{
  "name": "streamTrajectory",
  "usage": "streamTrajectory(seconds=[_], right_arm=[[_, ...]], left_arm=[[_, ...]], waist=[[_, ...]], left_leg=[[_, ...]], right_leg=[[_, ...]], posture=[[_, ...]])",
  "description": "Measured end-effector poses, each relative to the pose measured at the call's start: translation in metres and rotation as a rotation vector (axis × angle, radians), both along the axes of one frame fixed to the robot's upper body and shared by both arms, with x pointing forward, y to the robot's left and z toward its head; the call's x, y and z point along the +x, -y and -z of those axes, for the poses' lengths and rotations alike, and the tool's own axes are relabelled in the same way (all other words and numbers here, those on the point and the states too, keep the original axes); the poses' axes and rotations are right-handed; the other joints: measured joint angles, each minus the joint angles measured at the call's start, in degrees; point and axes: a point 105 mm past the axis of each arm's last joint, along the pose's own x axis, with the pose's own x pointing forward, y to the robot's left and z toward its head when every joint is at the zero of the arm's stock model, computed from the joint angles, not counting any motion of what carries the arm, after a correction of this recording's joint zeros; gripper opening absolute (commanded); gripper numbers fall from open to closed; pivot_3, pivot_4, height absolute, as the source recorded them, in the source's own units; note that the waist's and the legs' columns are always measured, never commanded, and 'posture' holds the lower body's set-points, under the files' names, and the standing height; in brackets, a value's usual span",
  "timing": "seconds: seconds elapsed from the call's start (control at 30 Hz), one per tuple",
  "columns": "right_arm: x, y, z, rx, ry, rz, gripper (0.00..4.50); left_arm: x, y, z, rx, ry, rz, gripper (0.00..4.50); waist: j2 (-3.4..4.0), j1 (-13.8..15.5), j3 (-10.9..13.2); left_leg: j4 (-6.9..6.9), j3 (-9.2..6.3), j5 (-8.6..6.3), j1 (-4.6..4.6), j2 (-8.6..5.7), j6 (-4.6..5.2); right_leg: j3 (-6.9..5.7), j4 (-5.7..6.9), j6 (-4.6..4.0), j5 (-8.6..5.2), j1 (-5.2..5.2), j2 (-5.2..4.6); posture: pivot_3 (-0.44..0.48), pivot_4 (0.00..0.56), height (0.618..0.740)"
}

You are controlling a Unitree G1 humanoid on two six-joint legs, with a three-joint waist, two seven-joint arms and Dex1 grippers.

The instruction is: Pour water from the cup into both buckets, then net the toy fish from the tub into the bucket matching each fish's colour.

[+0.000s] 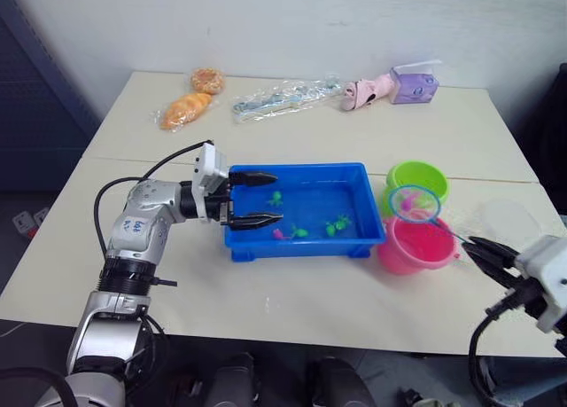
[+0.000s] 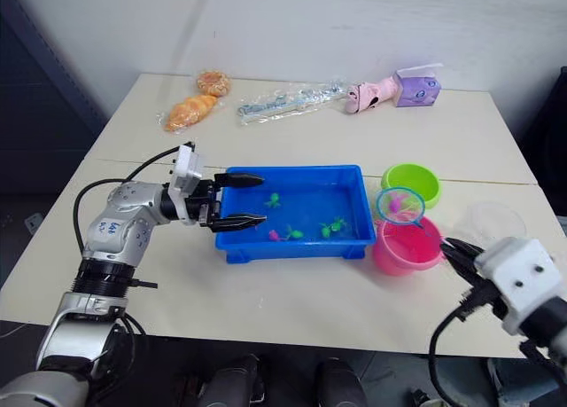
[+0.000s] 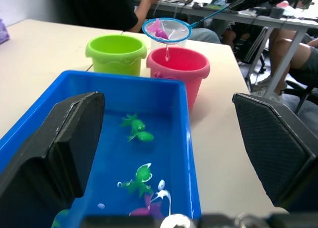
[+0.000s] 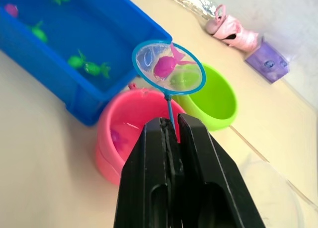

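Two black-fingered claws work over a pale beige worktop [image 1: 292, 309]. Nearest, at the right, the right claw [image 4: 171, 133] is clamped tight on the thin light blue stick handle of the small round net with a light blue ring [image 1: 413, 202]. The net hangs above the pink round plastic bucket [image 1: 415, 247] with one pink-magenta toy fish [image 4: 166, 65] lying in its mesh; another pink fish [image 4: 115, 136] shows inside that bucket. At the left, the left claw [image 1: 254, 197] is spread wide, empty, its fingers over the left end of the shallow bright blue rectangular plastic tub [image 1: 301, 243]. In the tub lie several green toy fish [image 3: 137, 130] and a pink one [image 1: 278, 233]. Just beyond the pink bucket stands the lime green round bucket [image 1: 418, 176]. Right of both buckets sits the wide clear plastic cup [image 1: 508, 221]. Far along the worktop lie orange bread-like toys [image 1: 186, 108], a clear wrapped packet [image 1: 283, 97], a pink toy [image 1: 365, 91] and a purple box [image 1: 414, 85].
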Motion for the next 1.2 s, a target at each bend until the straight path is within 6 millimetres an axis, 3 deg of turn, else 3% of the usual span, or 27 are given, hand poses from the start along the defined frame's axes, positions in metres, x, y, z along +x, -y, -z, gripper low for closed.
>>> streamTrajectory(seconds=[0.2,0.37,0.6,0.97,1.2], right_arm=[[0.002,0.02,0.001,-0.236,0.156,0.024,0.0],[-0.001,0.034,0.016,-0.505,0.248,-0.011,0.0],[-0.006,0.037,0.042,-0.825,0.35,-0.157,0.0],[-0.007,0.036,0.047,-0.992,0.441,-0.234,0.0],[-0.001,0.049,0.042,-1.079,0.47,-0.228,0.0]], left_arm=[[-0.002,0.006,0.001,-0.009,-0.003,0.024,4.44],[-0.002,0.007,0.002,-0.012,-0.003,0.028,4.44],[-0.012,0.019,0.008,-0.018,-0.028,0.071,4.44],[-0.016,0.024,0.007,-0.024,-0.026,0.09,4.44],[-0.017,0.023,0.012,-0.025,-0.044,0.082,4.44]], waist=[[0.01,0.09,0.0],[0.01,0.11,0.0],[0.01,0.02,0.0],[0.03,0.02,-0.02],[0.03,0.04,-0.02]], left_leg=[[-0.02,0.02,0.04,0.03,0.0,-0.08],[-0.02,0.03,0.05,0.03,-0.03,-0.09],[-0.03,0.05,0.12,0.05,-0.03,-0.22],[-0.04,0.06,0.16,0.13,-0.01,-0.27],[-0.04,0.1,0.17,0.14,-0.02,-0.26]], right_leg=[[0.04,0.04,0.0,0.0,-0.02,0.0],[0.04,0.03,0.01,0.0,-0.02,-0.01],[0.09,0.05,0.01,-0.01,-0.03,0.02],[0.14,0.08,0.0,-0.01,0.01,0.04],[0.16,0.08,0.0,-0.01,0.01,0.04]], posture=[[0.0,0.15,0.74],[0.0,0.15,0.74],[0.0,0.15,0.74],[0.0,0.15,0.74],[0.0,0.15,0.74]])
